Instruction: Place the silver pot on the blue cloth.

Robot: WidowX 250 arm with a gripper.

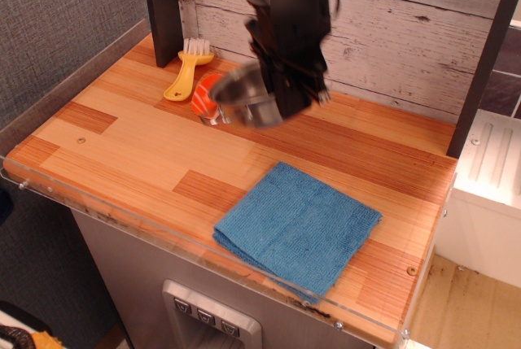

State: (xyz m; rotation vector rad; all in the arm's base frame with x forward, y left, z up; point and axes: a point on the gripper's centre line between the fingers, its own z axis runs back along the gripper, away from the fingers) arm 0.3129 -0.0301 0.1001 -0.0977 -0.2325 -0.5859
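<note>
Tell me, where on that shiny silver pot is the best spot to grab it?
Probably the thin rim, pinched from above, one finger inside the wall and one outside. The silver pot is shallow and open-topped, too wide to span. The gripper seems to hold it that way at its right edge, though the picture is blurred.

A silver pot point(244, 98) gleams beneath a black gripper point(291, 89); a blue woven cloth point(298, 225), orange-and-white sushi piece point(205, 92) and yellow brush point(186, 70) dot the striped wooden table point(122, 146).
</note>
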